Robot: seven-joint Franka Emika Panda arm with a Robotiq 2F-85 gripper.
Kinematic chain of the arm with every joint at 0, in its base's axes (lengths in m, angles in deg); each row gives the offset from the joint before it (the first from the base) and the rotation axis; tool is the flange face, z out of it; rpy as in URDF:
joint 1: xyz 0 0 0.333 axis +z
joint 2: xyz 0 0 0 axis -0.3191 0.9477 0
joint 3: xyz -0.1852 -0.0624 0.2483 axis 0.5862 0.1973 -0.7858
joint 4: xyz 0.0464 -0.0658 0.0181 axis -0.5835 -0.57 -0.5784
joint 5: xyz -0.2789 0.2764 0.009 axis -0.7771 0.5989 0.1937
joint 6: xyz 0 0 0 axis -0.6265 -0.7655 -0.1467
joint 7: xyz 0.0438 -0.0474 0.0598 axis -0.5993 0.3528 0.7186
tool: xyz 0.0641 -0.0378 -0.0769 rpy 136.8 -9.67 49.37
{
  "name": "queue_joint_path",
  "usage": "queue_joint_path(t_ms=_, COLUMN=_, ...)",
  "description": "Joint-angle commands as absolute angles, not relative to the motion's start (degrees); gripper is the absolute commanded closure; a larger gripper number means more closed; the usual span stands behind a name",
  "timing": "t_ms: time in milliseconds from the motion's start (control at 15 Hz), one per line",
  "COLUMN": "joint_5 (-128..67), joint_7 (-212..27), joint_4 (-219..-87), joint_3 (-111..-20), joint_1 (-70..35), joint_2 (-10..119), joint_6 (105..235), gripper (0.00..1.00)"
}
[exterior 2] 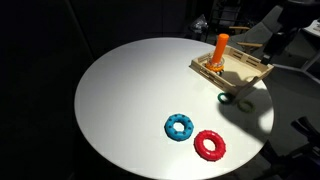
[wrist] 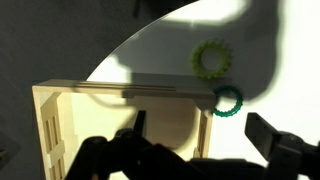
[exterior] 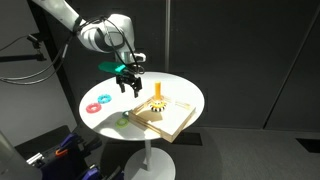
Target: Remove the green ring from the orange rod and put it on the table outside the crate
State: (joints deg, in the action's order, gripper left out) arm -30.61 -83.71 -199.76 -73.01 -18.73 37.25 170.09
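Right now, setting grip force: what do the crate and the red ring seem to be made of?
The crate looks like bare light wood: pale, matte, with slatted walls. The red ring looks like moulded plastic or rubber: uniform bright colour, knobbly rim; which one, I cannot tell.

Dim room, dark panelled backdrop (exterior: 250, 50) with straight seams, grey floor (exterior: 262, 152), round white table (exterior 2: 130, 95) on a single pedestal, brightly lit, hard shadows across its top
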Motion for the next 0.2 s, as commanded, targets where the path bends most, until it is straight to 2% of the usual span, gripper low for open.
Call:
queue_joint_path(t_ms=0, joint_5=-30.63, joint_7=-83.74, joint_4=-199.63, joint_3=-72.23, joint_1=-18.0, joint_2=37.09, joint_6=169.85, gripper=0.0)
queue_joint_path(t_ms=133, joint_5=-30.63, joint_7=-83.75, joint_4=-199.62, joint_3=-72.15, joint_1=-18.02, joint_2=37.03, joint_6=169.81, gripper=0.0)
